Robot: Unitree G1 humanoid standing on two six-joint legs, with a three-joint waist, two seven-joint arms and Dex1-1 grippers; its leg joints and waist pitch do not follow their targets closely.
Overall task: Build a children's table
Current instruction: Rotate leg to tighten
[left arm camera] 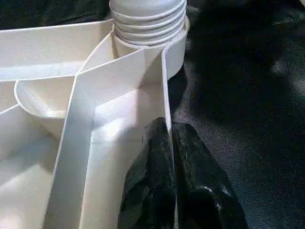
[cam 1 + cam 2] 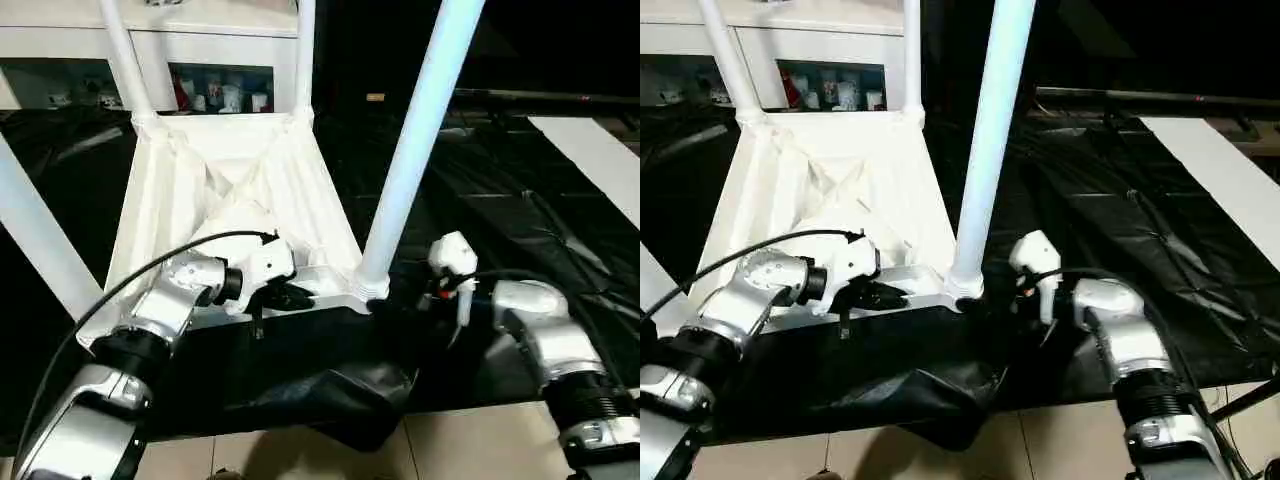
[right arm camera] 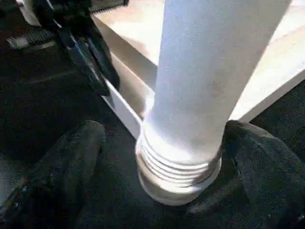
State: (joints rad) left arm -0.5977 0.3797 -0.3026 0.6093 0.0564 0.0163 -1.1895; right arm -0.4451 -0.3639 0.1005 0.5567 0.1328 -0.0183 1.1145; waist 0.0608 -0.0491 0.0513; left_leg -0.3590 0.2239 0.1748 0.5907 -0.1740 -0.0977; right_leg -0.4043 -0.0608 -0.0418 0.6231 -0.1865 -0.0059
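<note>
Left end effector [image 1: 169, 176] pinches tabletop rim [image 1: 166, 81].

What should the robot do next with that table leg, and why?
Probably close the right claw on the leg and twist. Its threads still show above the socket, the claw's fingers stand open beside it, and the left claw pinches the table top's rim.
</note>
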